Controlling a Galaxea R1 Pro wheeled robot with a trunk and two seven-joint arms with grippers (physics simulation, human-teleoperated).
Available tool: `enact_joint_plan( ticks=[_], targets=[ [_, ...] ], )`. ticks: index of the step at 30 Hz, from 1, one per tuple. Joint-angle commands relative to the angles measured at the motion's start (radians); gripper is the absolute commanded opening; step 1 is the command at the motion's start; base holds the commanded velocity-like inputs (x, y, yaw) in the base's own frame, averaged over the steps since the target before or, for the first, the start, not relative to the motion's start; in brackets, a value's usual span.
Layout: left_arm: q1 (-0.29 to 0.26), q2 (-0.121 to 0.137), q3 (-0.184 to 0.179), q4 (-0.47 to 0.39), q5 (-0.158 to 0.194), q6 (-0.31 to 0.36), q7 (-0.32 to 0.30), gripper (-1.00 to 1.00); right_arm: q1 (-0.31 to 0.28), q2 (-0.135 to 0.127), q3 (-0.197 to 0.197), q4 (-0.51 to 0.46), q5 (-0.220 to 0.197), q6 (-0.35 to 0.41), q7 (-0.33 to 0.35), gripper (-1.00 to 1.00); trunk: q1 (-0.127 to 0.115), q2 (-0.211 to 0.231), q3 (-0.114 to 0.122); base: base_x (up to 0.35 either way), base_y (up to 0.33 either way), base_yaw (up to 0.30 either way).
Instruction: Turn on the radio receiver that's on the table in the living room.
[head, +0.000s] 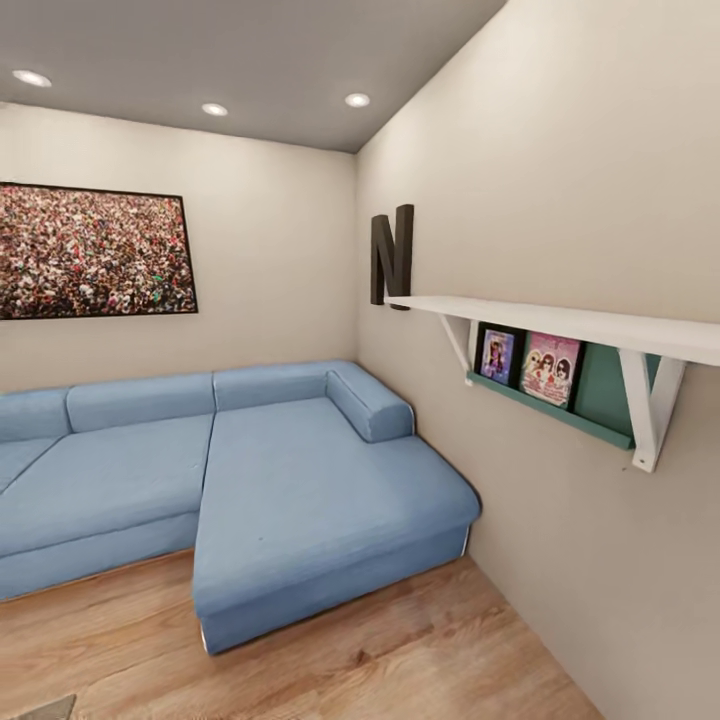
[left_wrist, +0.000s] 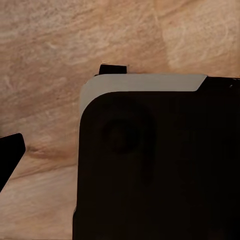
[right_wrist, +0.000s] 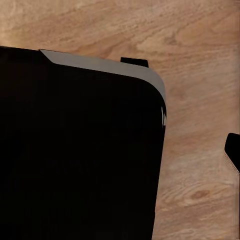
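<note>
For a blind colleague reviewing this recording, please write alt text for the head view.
A large blue sofa fills a room corner on a light wood floor. A framed crowd picture hangs behind it; a white wall shelf at right holds two small pictures.

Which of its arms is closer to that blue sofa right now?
Cannot tell. The blue sofa is ahead in the head view; both wrist views look down at the wood floor past a dark robot part.
</note>
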Motion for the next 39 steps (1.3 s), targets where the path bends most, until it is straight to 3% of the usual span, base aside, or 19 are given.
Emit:
enact_joint_plan(
  ticks=[1,39],
  targets=[
    [0.000,0.000,0.000,0.000,0.000,0.000,0.000,1.00,0.000,0.000,0.000,0.000,0.000,0.000,0.000,1.00,0.000,0.000,0.000,0.008,0.000,0.275],
    [0.000,-0.001,0.002,0.000,0.000,0.000,0.000,1.00,0.000,0.000,0.000,0.000,0.002,0.000,0.000,1.00,0.000,0.000,-0.008,0.001,0.000,0.271]
  ],
)
